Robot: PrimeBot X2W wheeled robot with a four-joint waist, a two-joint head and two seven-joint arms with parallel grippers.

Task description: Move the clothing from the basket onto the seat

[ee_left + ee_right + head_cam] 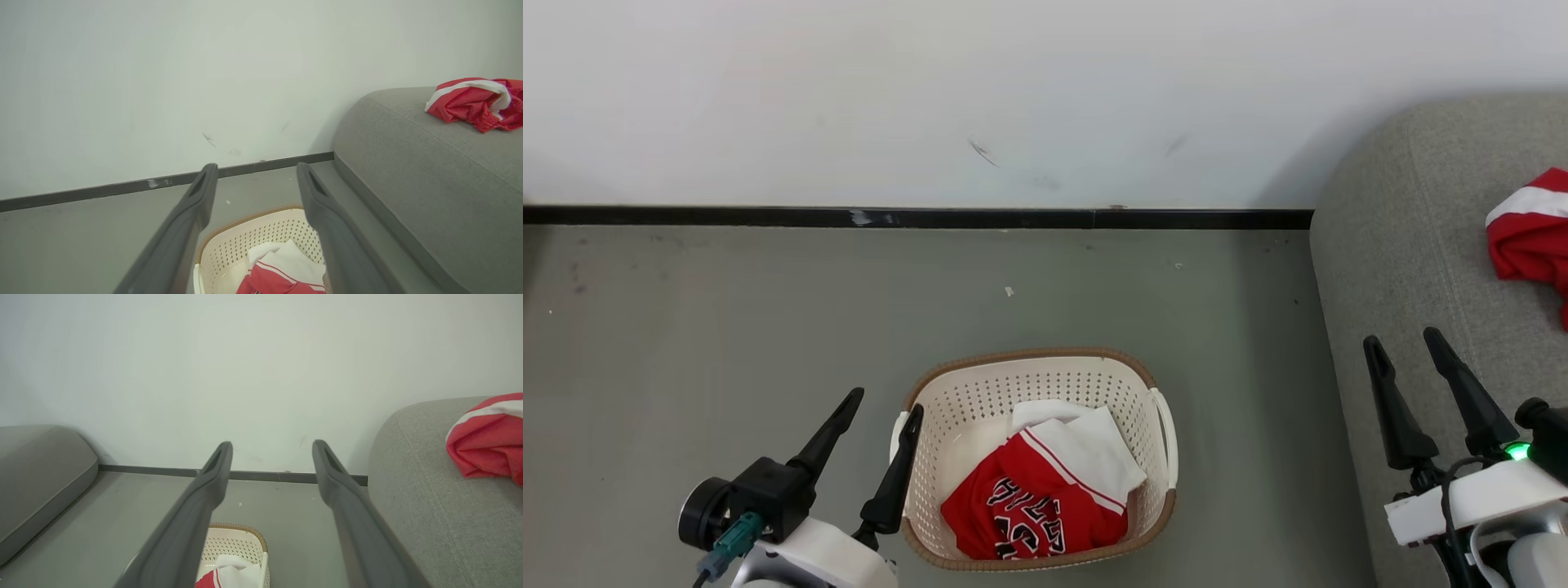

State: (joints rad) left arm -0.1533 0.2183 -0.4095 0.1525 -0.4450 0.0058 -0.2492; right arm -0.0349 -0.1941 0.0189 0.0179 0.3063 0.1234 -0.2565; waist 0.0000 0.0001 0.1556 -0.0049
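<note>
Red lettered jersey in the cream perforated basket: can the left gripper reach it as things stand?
Probably yes. The open left gripper hovers just beside the cream perforated plastic basket, and the red lettered jersey lies uncovered inside, nothing above it.

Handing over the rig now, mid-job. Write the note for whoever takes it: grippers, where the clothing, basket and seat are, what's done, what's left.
Left gripper: jaws open, empty, by the left side of the basket.
Right gripper: jaws open, empty, over the seat.
The basket stands on the floor, left of the seat.
Done: one red garment with a white band lies on the seat.
Left: the red lettered garment, with white fabric beside its red part, is in the basket; lift it onto the seat.
</note>
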